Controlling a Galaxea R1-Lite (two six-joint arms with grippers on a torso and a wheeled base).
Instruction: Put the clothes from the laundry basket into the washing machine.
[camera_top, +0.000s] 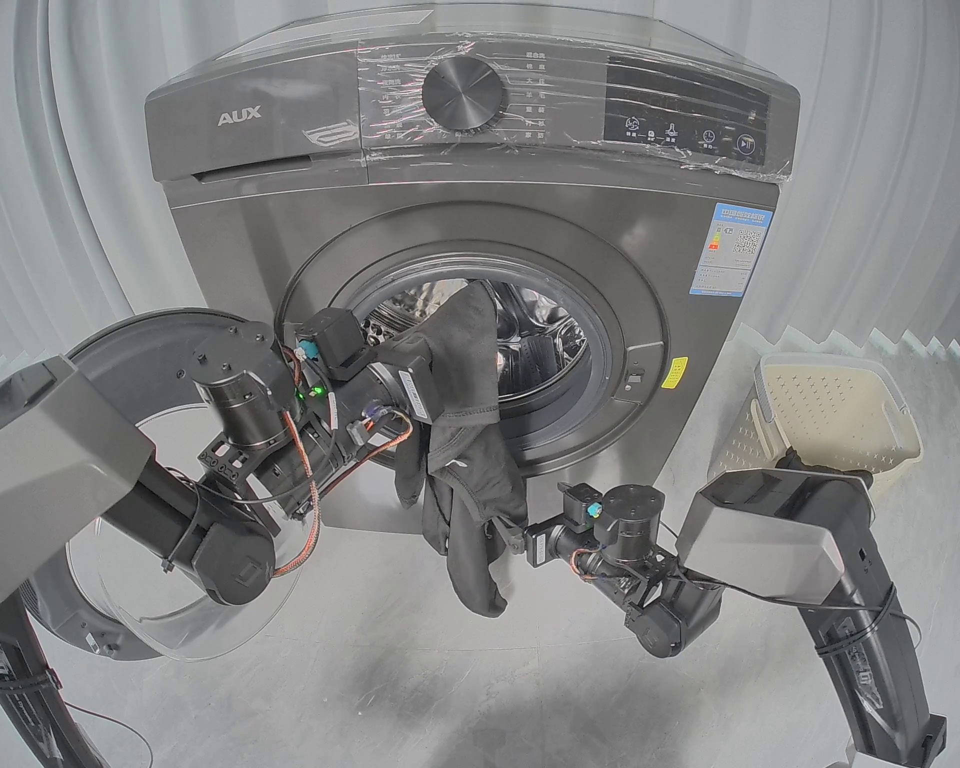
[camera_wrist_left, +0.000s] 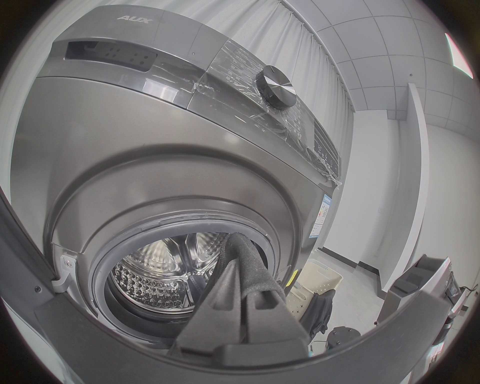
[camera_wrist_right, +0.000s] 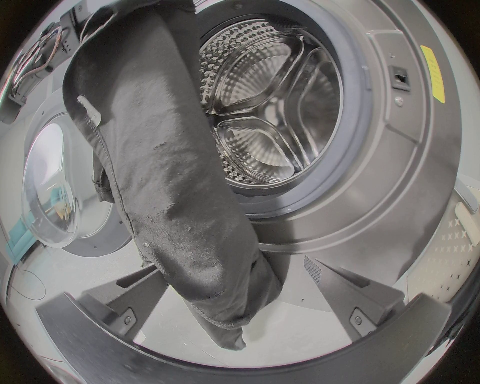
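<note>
A dark grey front-loading washing machine (camera_top: 300, 230) fills the upper middle of the head view. Its round glass door (camera_top: 130, 345) is swung wide open to the lower left, baring the perforated steel drum (camera_wrist_right: 260, 100). A black cloth garment (camera_top: 465, 420) hangs at the centre of the frame, in front of the left part of the opening. Its top is level with the upper part of the drum mouth and its tail dangles below the machine's front, above the grey floor (camera_top: 420, 680). The left tool (camera_wrist_left: 241, 280) is clamped on the garment's upper end, just outside the opening. The right tool (camera_wrist_right: 230, 267) sits low, right of centre, with its fingers spread wide and the garment's lower end hanging between them, not pinched. A cream perforated plastic laundry basket (camera_top: 850, 410) stands at the right edge, beside the machine.
</note>
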